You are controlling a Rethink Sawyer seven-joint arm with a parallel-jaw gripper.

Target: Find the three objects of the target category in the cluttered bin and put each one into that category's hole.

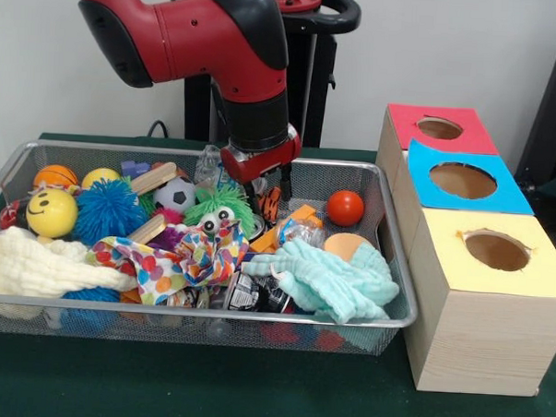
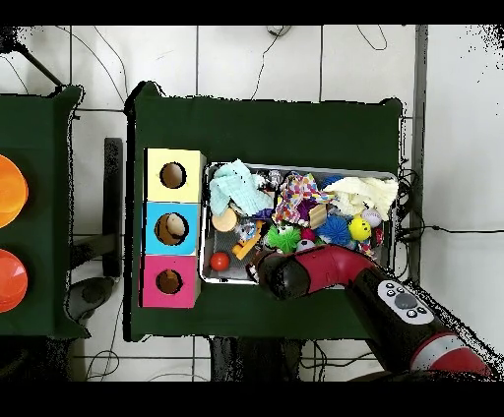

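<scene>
Nearest, along the six o'clock rim of the mesh bin (image 1: 209, 312), a cream cloth (image 1: 36, 263), a dotted cloth (image 1: 179, 260) and a mint cloth (image 1: 335, 280) cover much of the clutter, so this looks like the search step, with no object lifted out yet. Beyond them lies a green fuzzy toy (image 1: 221, 211). The gripper (image 1: 256, 182) hangs low just behind it, at about twelve o'clock in the bin; it is wide open. The target category is not evident. If it is balls, the smooth red ball (image 1: 345, 208) at two o'clock lies exposed and looks easiest to take. Next comes a secure grasp, then carrying towards the yellow box (image 1: 481, 310), blue box (image 1: 464, 184) or red box (image 1: 438, 128) at three o'clock.
</scene>
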